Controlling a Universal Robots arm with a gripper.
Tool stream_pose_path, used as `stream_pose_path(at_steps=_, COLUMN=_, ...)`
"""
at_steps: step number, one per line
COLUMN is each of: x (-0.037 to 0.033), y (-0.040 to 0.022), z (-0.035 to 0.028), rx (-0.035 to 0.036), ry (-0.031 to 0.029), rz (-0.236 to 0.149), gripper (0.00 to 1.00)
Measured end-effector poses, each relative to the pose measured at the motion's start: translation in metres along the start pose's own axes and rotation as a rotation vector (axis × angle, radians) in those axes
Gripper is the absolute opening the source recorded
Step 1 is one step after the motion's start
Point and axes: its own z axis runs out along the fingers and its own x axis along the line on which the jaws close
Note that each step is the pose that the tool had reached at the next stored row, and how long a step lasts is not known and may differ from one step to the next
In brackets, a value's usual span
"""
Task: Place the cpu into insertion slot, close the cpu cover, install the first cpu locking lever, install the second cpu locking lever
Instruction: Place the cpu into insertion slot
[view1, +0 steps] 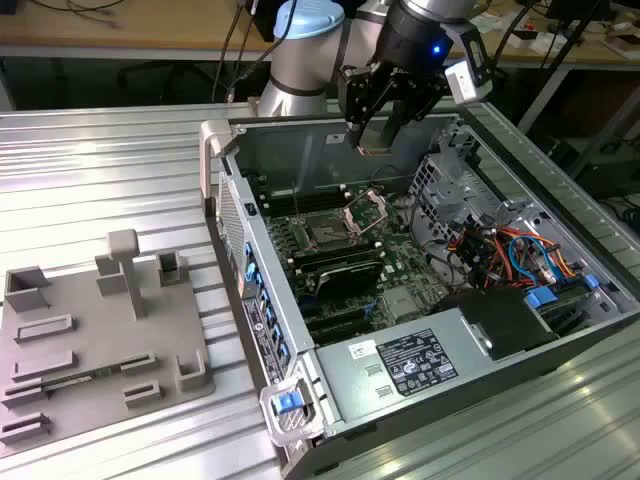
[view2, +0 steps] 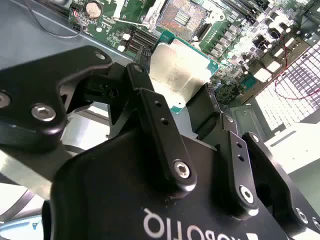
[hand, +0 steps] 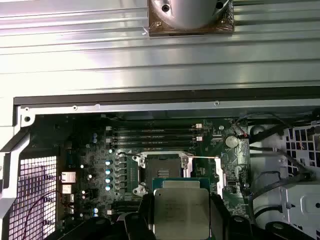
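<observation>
In the exterior view you're on step one, gripper (view1: 377, 135) clamped on the cpu (view1: 376, 150) above the open case, cpu cover (view1: 367, 207) tipped up beside the bare insertion slot (view1: 328, 234); the second wrist view shows fingers (view2: 155, 115) pinching opposite cpu edges; in the first wrist view, I'd say it wants squaring over the slot, with the cover close by.

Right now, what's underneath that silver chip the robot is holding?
The cpu hangs in the gripper above the motherboard, and the empty insertion slot shows just past its edge. The board directly beneath it is covered by the chip.
</observation>
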Motion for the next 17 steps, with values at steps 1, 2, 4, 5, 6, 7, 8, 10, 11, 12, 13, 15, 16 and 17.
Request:
stream_pose_path(at_steps=1, x=0.0000, y=0.0001, z=0.0000, rx=0.0001, ry=0.0000, rz=0.000, gripper=0.55)
stream_pose_path(at_steps=2, x=0.0000, y=0.0001, z=0.0000, rx=0.0001, ry=0.0000, rz=0.000, gripper=0.55)
stream_pose_path(at_steps=4, x=0.0000, y=0.0002, z=0.0000, rx=0.0000, ry=0.0000, rz=0.000, gripper=0.55)
stream_pose_path(at_steps=5, x=0.0000, y=0.0002, z=0.0000, rx=0.0001, ry=0.0000, rz=0.000, gripper=0.55)
stream_pose_path(at_steps=6, x=0.0000, y=0.0002, z=0.0000, rx=0.0000, ry=0.0000, rz=0.000, gripper=0.55)
stream_pose_path(at_steps=7, x=0.0000, y=0.0002, z=0.0000, rx=0.0000, ry=0.0000, rz=0.000, gripper=0.55)
stream_pose_path(at_steps=8, x=0.0000, y=0.0002, z=0.0000, rx=0.0001, ry=0.0000, rz=0.000, gripper=0.55)
stream_pose_path(at_steps=10, x=0.0000, y=0.0002, z=0.0000, rx=0.0000, ry=0.0000, rz=0.000, gripper=0.55)
stream_pose_path(at_steps=11, x=0.0000, y=0.0002, z=0.0000, rx=0.0001, ry=0.0000, rz=0.000, gripper=0.55)
stream_pose_path(at_steps=12, x=0.0000, y=0.0003, z=0.0000, rx=0.0001, ry=0.0000, rz=0.000, gripper=0.55)
stream_pose_path(at_steps=13, x=0.0000, y=0.0003, z=0.0000, rx=0.0001, ry=0.0000, rz=0.000, gripper=0.55)
stream_pose_path(at_steps=15, x=0.0003, y=0.0003, z=0.0000, rx=-0.0001, ry=-0.0003, rz=0.004, gripper=0.55)
stream_pose_path(at_steps=16, x=0.0003, y=0.0003, z=0.0001, rx=-0.0002, ry=-0.0010, rz=0.012, gripper=0.55)
stream_pose_path(at_steps=17, x=0.0003, y=0.0003, z=0.0001, rx=-0.0003, ry=-0.0018, rz=0.020, gripper=0.55)
